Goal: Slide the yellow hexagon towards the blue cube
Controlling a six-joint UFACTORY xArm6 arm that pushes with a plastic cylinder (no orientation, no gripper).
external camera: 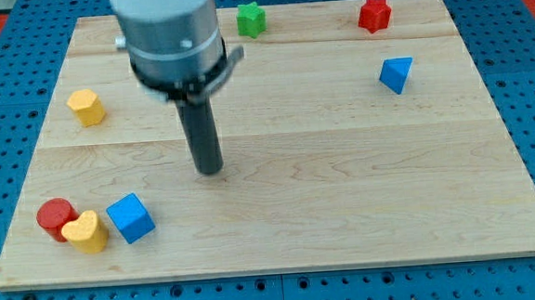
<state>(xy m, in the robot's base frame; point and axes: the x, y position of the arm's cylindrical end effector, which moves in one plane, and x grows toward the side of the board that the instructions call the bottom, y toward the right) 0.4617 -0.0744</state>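
- No jaws for you to check: only my tip (211,169), mid-board, touching nothing.
- Your yellow hexagon (86,107) sits near the view's left edge.
- Bare wood separates it from the blue cube (130,219), bottom-left beside a yellow heart (86,233).

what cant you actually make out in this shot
- The arm above my tip: cut off by the view's top edge.
- The board strip behind the arm housing: hidden at the view's top.
- The red cylinder: its right side is covered by the yellow heart, so contact is unclear.
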